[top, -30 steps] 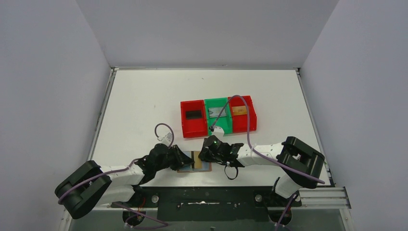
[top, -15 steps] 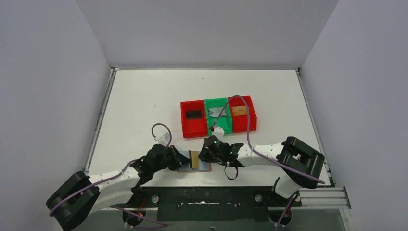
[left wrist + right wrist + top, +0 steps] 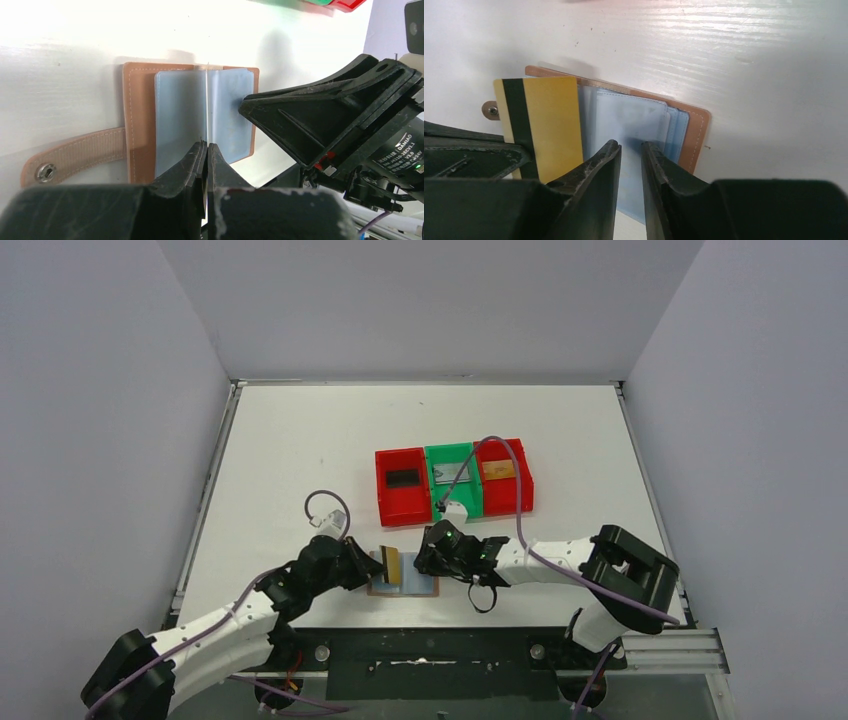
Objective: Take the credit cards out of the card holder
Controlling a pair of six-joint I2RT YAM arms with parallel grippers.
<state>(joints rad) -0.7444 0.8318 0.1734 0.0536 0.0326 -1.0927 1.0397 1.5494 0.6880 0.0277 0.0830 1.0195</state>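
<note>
The card holder (image 3: 138, 125) lies open and flat on the tabletop (image 3: 300, 460). It is tan-brown with stitched edges, and a strap tab (image 3: 75, 155) with a metal snap trails out to one side. Its pale grey-blue lining (image 3: 631, 120) shows in layered pockets. It sits directly under and ahead of both sets of fingertips.

The left fingers (image 3: 206, 148) are pressed together on a gold card (image 3: 551, 125) with a black stripe. The left wrist view shows this card edge-on as a thin line running from the fingertips out over the lining.

The right fingers (image 3: 619, 150) stand a narrow slit apart, with their tips down on the lining at the holder's far side from the left fingers. Whether they pinch a pocket leaf cannot be told.

A second ago the gold card lay over the middle of the holder, close against the right fingers. It has since gone with the left fingers to the holder's outer edge, baring more lining between the two sets of fingers. The left arm has drawn back to the left, while the right fingers have stayed put.
</note>
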